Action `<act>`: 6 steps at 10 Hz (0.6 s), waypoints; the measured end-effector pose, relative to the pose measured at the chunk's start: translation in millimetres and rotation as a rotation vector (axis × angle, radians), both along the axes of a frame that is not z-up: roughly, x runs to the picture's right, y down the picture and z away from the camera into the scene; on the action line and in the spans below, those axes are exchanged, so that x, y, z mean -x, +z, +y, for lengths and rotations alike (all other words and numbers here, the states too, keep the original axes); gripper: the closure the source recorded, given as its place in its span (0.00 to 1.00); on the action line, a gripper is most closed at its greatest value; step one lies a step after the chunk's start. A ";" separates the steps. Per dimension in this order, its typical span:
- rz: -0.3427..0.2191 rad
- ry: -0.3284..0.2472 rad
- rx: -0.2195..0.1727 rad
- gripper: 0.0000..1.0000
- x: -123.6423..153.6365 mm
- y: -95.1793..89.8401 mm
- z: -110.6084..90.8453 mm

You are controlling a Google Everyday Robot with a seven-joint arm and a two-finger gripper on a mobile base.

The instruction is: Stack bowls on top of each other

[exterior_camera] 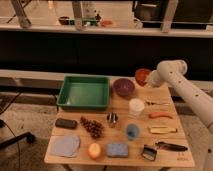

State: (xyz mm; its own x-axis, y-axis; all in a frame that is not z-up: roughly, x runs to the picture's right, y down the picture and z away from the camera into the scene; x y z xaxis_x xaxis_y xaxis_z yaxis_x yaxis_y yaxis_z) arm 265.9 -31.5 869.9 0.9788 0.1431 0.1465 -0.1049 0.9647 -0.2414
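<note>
The dull purple bowl (123, 87) sits upright on the wooden table (172, 159), at the back, right of the green tray. The orange-red bowl (142, 76) is just right of it at the table's back edge, tilted and raised a little. My gripper (149, 80) is at the end of the white arm that comes in from the right. It is at the orange-red bowl's right rim and appears shut on it. The arm's wrist hides the fingers.
A green tray (84, 92) stands at the back left. A white lidded container (136, 106) and a small blue cup (132, 131) stand in front of the bowls. Grapes (92, 126), a sponge (117, 149), a cloth (65, 146), a carrot (160, 115) and utensils lie around.
</note>
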 end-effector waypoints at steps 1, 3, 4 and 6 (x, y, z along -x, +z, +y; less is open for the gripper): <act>-0.031 -0.011 -0.018 0.89 12.8 -8.9 -1.8; -0.077 -0.029 -0.038 0.89 35.9 -16.7 -4.1; -0.098 -0.036 -0.047 0.89 44.6 -21.0 -4.6; -0.146 -0.049 -0.066 0.89 64.2 -29.0 -7.0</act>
